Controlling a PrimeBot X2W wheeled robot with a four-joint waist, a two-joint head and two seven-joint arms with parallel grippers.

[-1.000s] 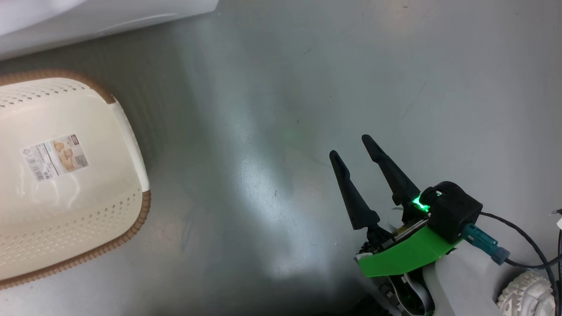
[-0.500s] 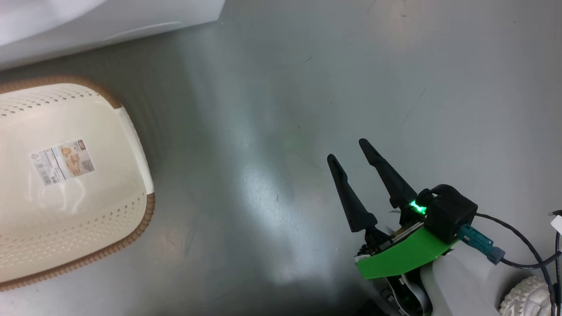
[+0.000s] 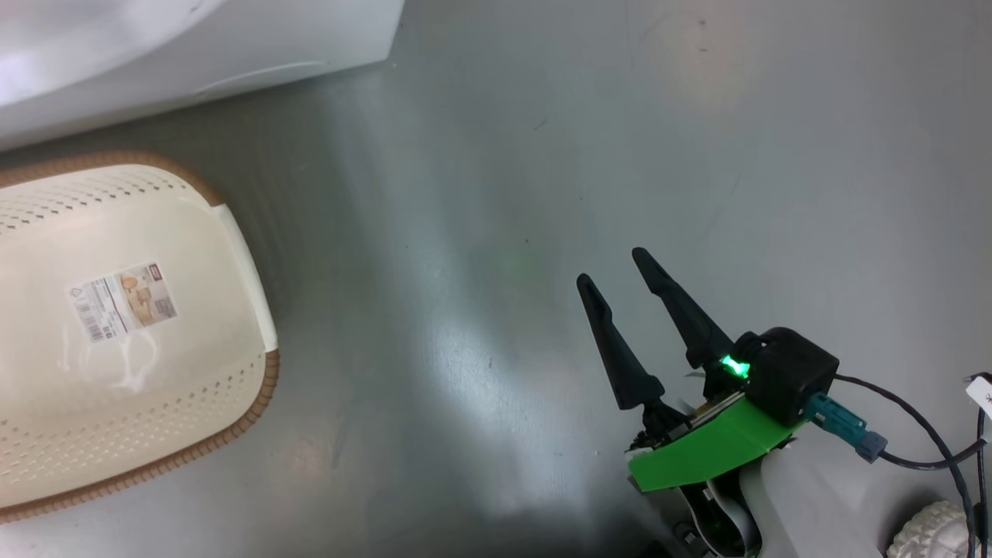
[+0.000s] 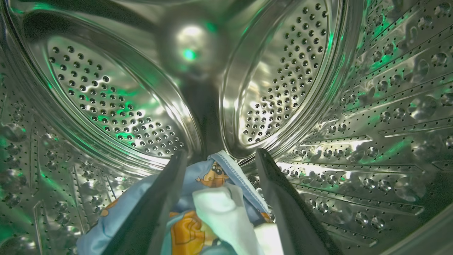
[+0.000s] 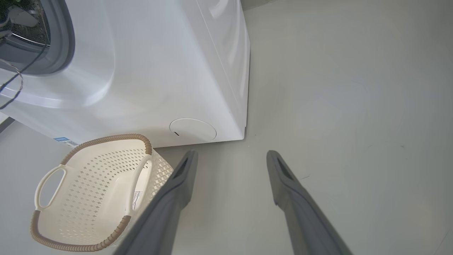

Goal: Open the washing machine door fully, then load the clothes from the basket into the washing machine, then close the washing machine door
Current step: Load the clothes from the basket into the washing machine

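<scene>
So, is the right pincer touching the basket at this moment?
Apart. The head view shows a wide stretch of grey floor between the open right pincer and the basket.

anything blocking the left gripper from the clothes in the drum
Nothing visible does. The clothes lie right between the open fingers of the left gripper, low in the steel drum, with no other item among them.
</scene>
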